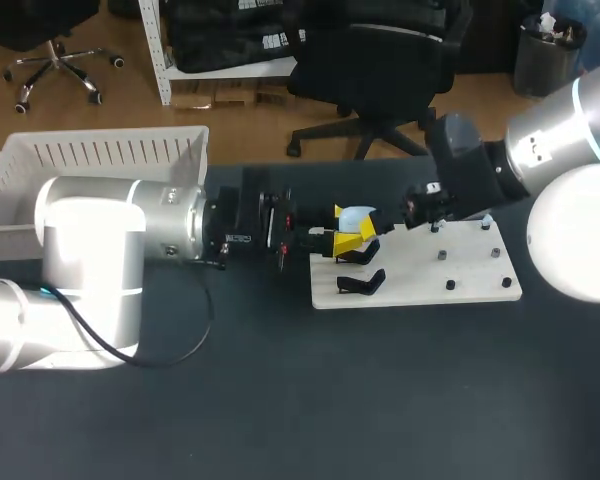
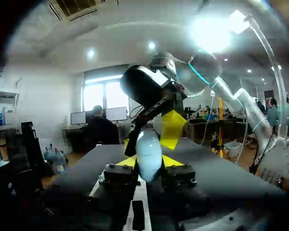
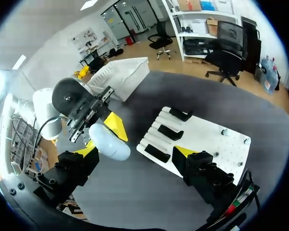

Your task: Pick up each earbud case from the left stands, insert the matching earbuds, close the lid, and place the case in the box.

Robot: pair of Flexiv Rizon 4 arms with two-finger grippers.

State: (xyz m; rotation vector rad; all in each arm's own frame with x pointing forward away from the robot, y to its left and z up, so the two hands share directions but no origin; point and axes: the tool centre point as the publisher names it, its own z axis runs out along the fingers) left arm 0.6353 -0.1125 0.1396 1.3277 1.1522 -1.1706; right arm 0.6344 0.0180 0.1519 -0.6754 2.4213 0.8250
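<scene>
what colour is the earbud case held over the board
The earbud case is pale blue, almost white; it shows best in the right wrist view.

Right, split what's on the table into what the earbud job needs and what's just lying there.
For the job: earbud case, held in the left jaws; black stands; white board with its small pegs; white box.
Lying about: a black cable trailing from the left arm.
</scene>
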